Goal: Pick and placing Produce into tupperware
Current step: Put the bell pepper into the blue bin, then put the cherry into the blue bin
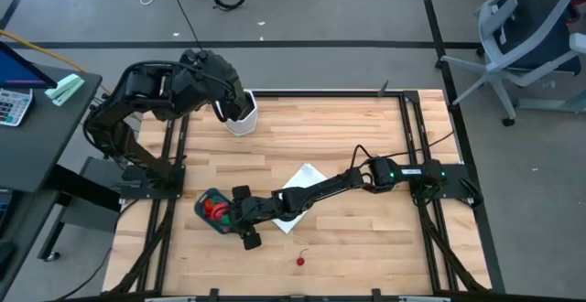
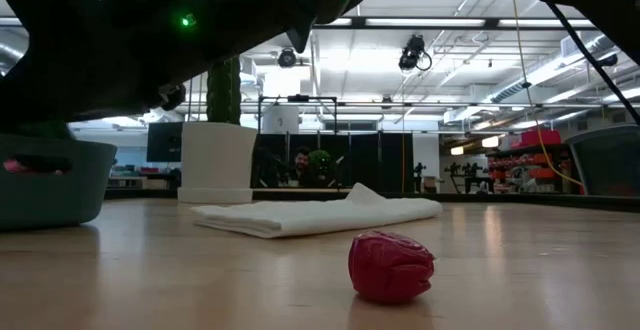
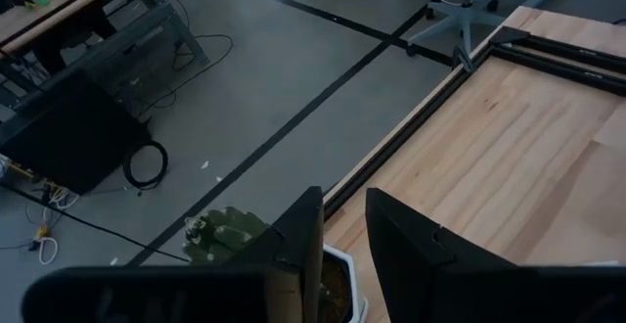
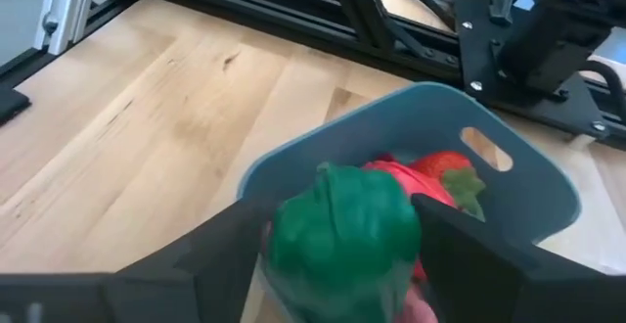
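My right gripper (image 4: 337, 240) sits at the near rim of the teal tub (image 4: 509, 181), with the green piece (image 4: 342, 227) between its fingers. The jaws stand wide around it, and I can't tell whether they grip it or have just let go. It looks like light, stiff moulded plastic with a bumpy skin, so a modest pinch across its widest part should do; squeezing hard would probably shoot it out sideways. The tub, near the front-left part of the tabletop (image 1: 339, 146), already holds red fruit (image 4: 445, 166), a strawberry among them. It looks light and thin-walled, so I judge that a nudge from a finger could slide it.

One red berry (image 1: 299, 262) lies alone near the front edge of the tabletop, well apart from the tub. It is small and rounded and will likely roll, so I would come straight down and close across its middle.

The white folded sheet (image 1: 298, 197) lies under my right forearm, just beside the tub. The white pot (image 1: 242, 119) with its cactus (image 3: 227, 233) stands at the back-left corner, where my left gripper (image 3: 342, 230) waits above it, fingers slightly parted and empty.
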